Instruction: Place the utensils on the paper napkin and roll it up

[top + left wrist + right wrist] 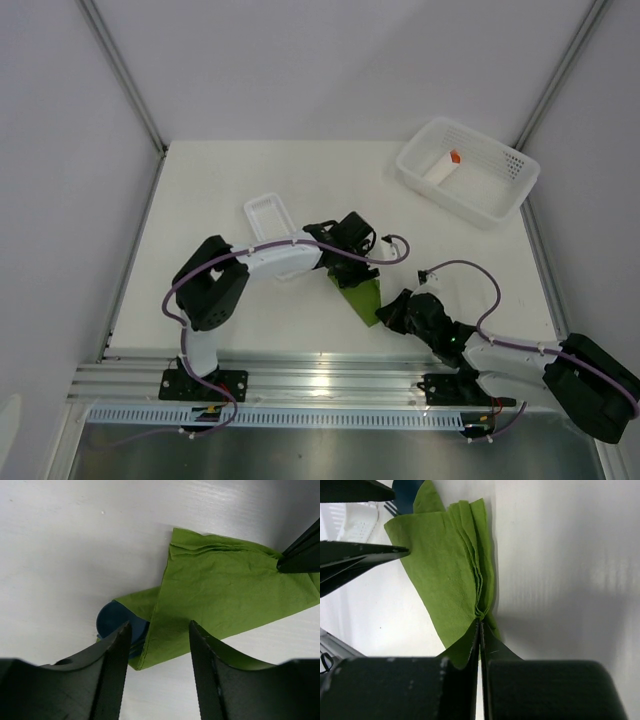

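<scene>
I am looking at the napkin (365,297), which is lying folded over into a narrow green bundle on the table (220,180), a little toward 6 o'clock from the middle in the overhead view. In the left wrist view the round blue bowl of the spoon (111,621) is poking out from under the fold at the napkin's 8 o'clock end. In the right wrist view the tines of the fork (392,509) are just showing past the far end at 11 o'clock. The rest of both utensils is hidden under the paper.

The right gripper (480,630) is clenching a gathered corner of the napkin, its jaws pressed together on the pleated layers; overhead that corner is sitting at the napkin's 4 o'clock. The left gripper (157,645) is hovering at the napkin's 12 o'clock end with its jaws apart, straddling the folded edge beside the spoon and gripping nothing.

The narrow white tray (268,214) is sitting at 10 o'clock from the napkin. Well apart at 1 o'clock, the white basket (500,195) is holding a white piece (447,165) with an orange tip.
</scene>
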Motion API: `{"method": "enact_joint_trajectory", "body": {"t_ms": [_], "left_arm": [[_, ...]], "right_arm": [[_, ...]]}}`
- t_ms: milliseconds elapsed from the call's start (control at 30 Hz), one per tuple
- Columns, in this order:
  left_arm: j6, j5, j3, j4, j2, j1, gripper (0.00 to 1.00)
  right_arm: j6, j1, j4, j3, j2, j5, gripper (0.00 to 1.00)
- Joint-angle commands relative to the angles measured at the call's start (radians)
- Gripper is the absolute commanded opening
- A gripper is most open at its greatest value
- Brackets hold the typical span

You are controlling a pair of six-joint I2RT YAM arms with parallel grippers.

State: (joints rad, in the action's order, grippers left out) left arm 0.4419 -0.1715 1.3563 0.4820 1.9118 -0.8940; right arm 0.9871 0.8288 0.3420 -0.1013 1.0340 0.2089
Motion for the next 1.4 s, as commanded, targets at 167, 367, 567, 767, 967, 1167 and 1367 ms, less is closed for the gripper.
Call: {"method": "enact_joint_trajectory", "body": {"t_ms": [167, 367, 567, 767, 967, 1167, 1367], "left_arm": [[-0.032, -0.033, 0.003, -0.002, 0.058, 0.004, 0.47], [-0.037, -0.029, 0.032, -0.008, 0.088, 0.004, 0.44], [-0.028, -0.029, 0.029, 0.001, 0.11, 0.004, 0.43], [-0.026, -0.031, 0.029, -0.005, 0.105, 0.004, 0.44], [-0.026, -0.031, 0.029, -0.005, 0.104, 0.004, 0.44], [-0.025, -0.026, 0.024, -0.011, 0.101, 0.004, 0.44], [-0.025, -0.023, 0.027, -0.008, 0.095, 0.004, 0.45]], "right_arm": [[0.07, 0.044, -0.02, 0.005, -0.025, 0.061, 0.0], [0.044, 0.043, -0.02, -0.003, -0.034, 0.066, 0.16], [-0.042, -0.003, -0.109, -0.063, -0.095, 0.089, 0.43], [-0.083, -0.137, 0.0, -0.063, 0.035, -0.017, 0.47], [-0.096, -0.145, 0.164, -0.104, 0.253, -0.129, 0.49], [-0.057, -0.146, 0.238, -0.092, 0.356, -0.172, 0.47], [-0.041, -0.148, 0.256, -0.087, 0.377, -0.197, 0.35]]}}
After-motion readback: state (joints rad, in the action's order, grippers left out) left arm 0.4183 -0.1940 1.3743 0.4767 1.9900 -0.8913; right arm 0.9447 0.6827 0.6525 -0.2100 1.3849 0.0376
